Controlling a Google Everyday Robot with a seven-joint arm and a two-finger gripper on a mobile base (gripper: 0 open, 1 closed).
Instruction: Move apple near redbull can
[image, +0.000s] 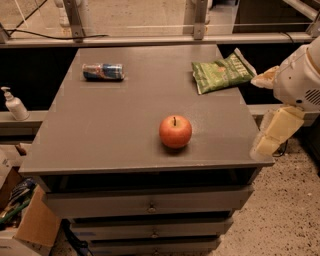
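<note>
Apple (175, 131) sits upright, stem up, on a grey cabinet top (125, 125), near the front edge and a little toward the picture's right of centre. Nothing touches it. The gripper (270, 137) hangs off the cabinet's right edge, raised above the level of the top. It holds nothing, and whether it is spread or pressed together cannot be told from this view.

From the gripper, the apple lies toward the picture's left, with bare surface between them. The redbull can (103, 71) lies on its side near the far left corner, its long axis running left to right, well apart from the apple. So the carry would likely run diagonally, away from the gripper's side toward the far left. A green chip bag (222, 71) lies at the far right, out of that line.
</note>
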